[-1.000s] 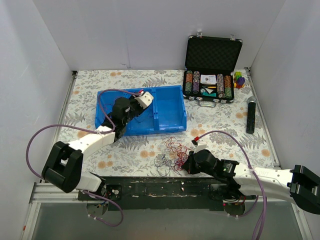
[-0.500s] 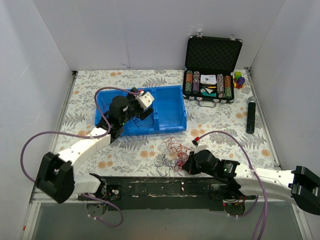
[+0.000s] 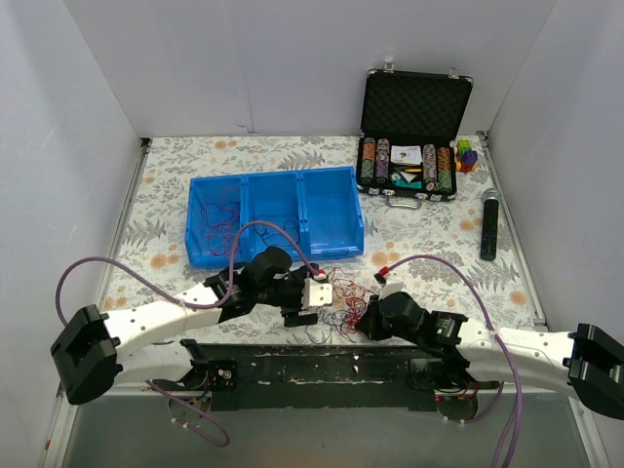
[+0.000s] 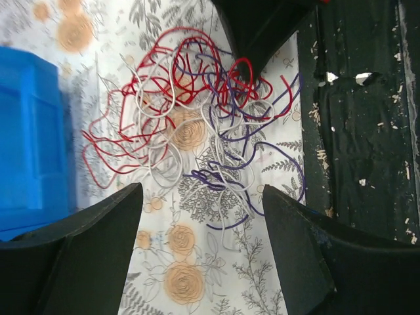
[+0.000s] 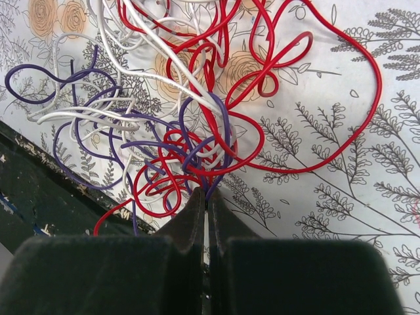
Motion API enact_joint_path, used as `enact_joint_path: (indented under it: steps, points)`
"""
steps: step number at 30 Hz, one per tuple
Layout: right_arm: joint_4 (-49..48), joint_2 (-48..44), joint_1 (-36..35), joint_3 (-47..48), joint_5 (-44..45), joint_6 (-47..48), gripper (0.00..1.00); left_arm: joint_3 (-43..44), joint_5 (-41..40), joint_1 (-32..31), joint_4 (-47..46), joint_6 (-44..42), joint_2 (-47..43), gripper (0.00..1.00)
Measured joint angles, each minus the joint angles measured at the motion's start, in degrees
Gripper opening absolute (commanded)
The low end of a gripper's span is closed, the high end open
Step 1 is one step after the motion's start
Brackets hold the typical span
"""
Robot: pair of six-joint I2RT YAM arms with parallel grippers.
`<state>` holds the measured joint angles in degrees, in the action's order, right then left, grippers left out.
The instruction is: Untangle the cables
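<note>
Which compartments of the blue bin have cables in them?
The leftmost and middle compartments of the blue bin: thin red cables lie looped inside the leftmost, a few thin dark ones in the middle. The right compartment shows only bare blue floor.

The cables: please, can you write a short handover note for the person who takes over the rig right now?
Left gripper: open, empty, poised over the tangle on the table.
Right gripper: shut on red and purple strands at the tangle's right-hand side.
Cables: most lie knotted together (red, white and purple) between the blue bin and the table's near edge. A few red ones lie in the bin's left compartment, a few dark ones in the middle.
Done: those few appear separated out.
Left: the main tangle is not yet pulled apart.
</note>
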<state>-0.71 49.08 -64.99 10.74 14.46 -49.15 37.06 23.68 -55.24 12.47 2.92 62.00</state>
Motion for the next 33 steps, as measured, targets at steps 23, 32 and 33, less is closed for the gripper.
enact_joint_path:
  steps: [23, 32, 33]
  points:
    - [1.5, -1.1, 0.0, 0.0, 0.3, 0.1, 0.01, -0.1, -0.3, 0.0, -6.1, 11.5, 11.8, 0.28]
    - [1.5, -1.0, 0.0, 0.0, 0.4, 0.5, 0.01, -0.4, -0.4, 0.0, -5.9, 9.2, 11.8, 0.00]
    - [1.5, -0.9, 0.0, 0.1, 0.4, 0.5, 0.01, -0.4, -0.4, 0.0, -5.6, 9.0, 11.8, 0.00]
